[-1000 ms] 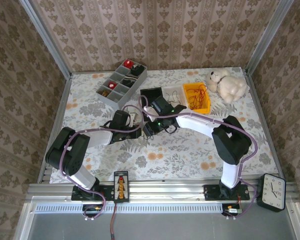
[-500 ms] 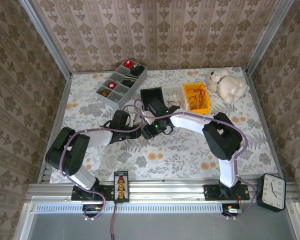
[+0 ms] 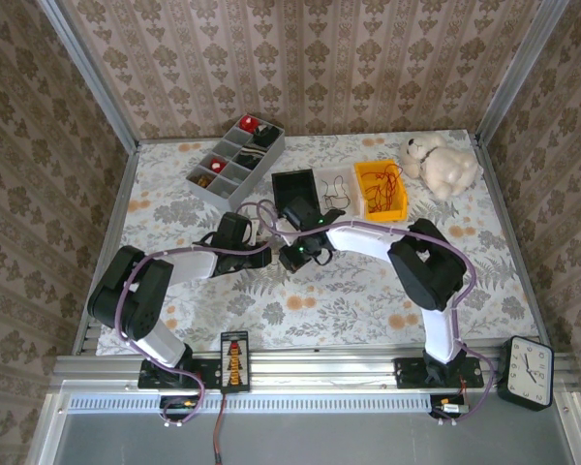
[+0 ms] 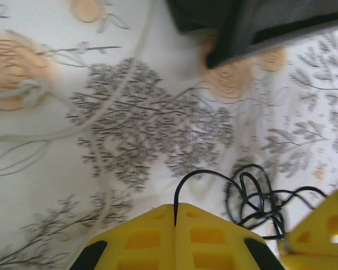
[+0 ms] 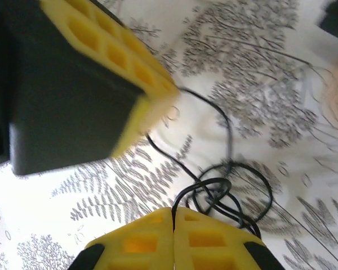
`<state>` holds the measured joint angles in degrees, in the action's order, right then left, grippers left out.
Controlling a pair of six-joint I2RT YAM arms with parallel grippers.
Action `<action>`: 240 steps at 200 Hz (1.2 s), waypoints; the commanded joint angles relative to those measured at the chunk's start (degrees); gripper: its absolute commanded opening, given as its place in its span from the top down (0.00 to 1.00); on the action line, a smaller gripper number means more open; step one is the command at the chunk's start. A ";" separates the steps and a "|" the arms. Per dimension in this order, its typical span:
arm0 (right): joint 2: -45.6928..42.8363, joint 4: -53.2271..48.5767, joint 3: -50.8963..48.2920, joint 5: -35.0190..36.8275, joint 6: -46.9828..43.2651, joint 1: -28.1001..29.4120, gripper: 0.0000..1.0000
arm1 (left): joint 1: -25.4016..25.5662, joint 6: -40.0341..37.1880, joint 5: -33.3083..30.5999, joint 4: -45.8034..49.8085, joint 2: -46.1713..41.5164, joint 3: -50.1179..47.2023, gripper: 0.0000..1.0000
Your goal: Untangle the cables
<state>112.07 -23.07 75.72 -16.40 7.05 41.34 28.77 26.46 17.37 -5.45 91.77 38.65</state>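
Here, both my left gripper (image 4: 176, 216) and my right gripper (image 5: 173, 218) have their yellow jaws pressed together, each apparently pinching a strand of the black cable (image 4: 258, 211), whose knotted loops lie on the floral tablecloth (image 4: 158, 124) just between the two.

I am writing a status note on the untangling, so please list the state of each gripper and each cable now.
Left gripper: shut on the thin black cable.
Right gripper: shut on the same black cable.
Thin black cable: knotted in loops, lying between both grippers.
Thin whitish cable: slack on the floral tablecloth, not held.
Thin red cable: bunched inside the yellow plastic bin.
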 commanded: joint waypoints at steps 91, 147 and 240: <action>-25.91 13.90 -25.93 12.05 28.73 -22.39 0.94 | -1.24 4.06 -10.42 4.05 -0.50 0.22 1.00; -31.92 17.89 -28.12 6.90 28.60 -25.08 0.93 | -0.31 1.21 -5.66 -0.83 -2.73 -1.65 1.00; -36.20 13.57 -10.10 -8.72 20.00 -24.97 0.92 | 0.31 5.35 -8.19 -9.48 -12.60 -2.12 0.34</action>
<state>77.17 -6.33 59.96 -23.44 31.31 16.53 30.26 28.88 14.26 -12.12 82.98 37.45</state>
